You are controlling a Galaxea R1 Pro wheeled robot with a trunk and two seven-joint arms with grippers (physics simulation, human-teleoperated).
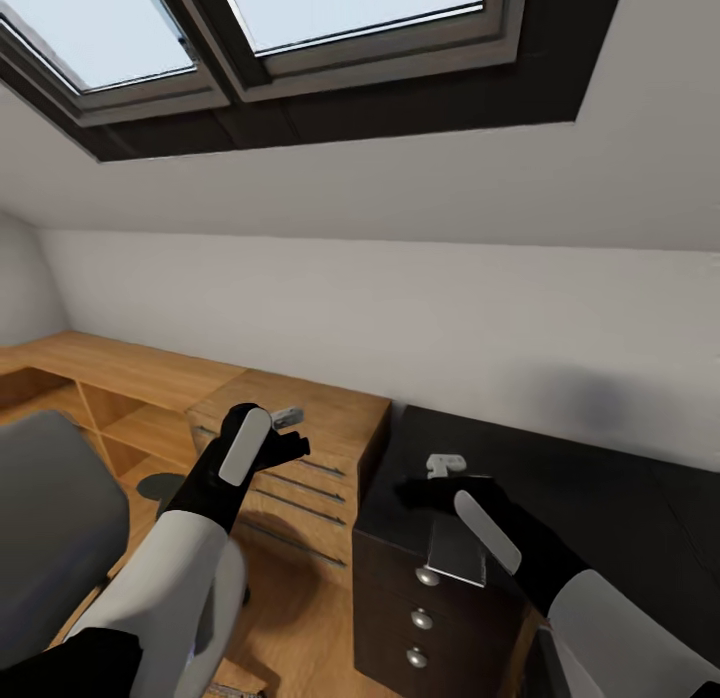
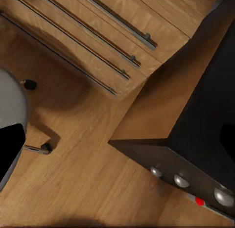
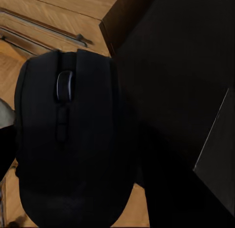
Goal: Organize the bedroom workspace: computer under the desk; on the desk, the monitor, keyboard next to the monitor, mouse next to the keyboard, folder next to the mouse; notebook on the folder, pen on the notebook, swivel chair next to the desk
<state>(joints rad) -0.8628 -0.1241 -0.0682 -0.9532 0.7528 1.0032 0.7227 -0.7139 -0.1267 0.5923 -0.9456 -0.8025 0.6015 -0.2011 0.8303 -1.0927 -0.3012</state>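
Filling right hand (image 1: 432, 478): mouse (image 3: 73, 140)

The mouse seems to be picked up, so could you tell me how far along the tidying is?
Nothing shows as placed yet. In hand: the right hand holds the mouse above the desk, near its drawer end. Left to do: setting it down. The chair stands beside the robot, apart from the desk.
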